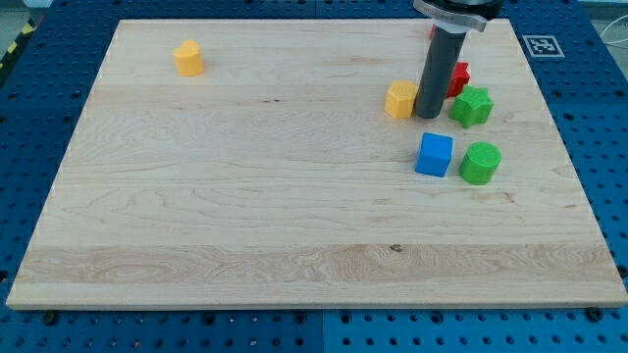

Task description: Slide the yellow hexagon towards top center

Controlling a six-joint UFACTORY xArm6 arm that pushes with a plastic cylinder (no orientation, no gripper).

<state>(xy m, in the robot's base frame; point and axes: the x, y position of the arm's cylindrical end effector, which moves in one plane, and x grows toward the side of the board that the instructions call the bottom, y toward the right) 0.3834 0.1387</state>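
A yellow block (400, 99), which looks like the hexagon, sits right of the board's centre in the upper half. My tip (429, 117) is down on the board just to its right, touching or nearly touching its right side. A second yellow block (188, 58) of unclear shape lies far off at the upper left.
A red block (458, 76) sits partly hidden behind the rod. A green star (471, 106) is right of the tip. A blue cube (434, 154) and a green cylinder (481, 163) lie below it. The wooden board (245, 216) ends close above, at the view's top.
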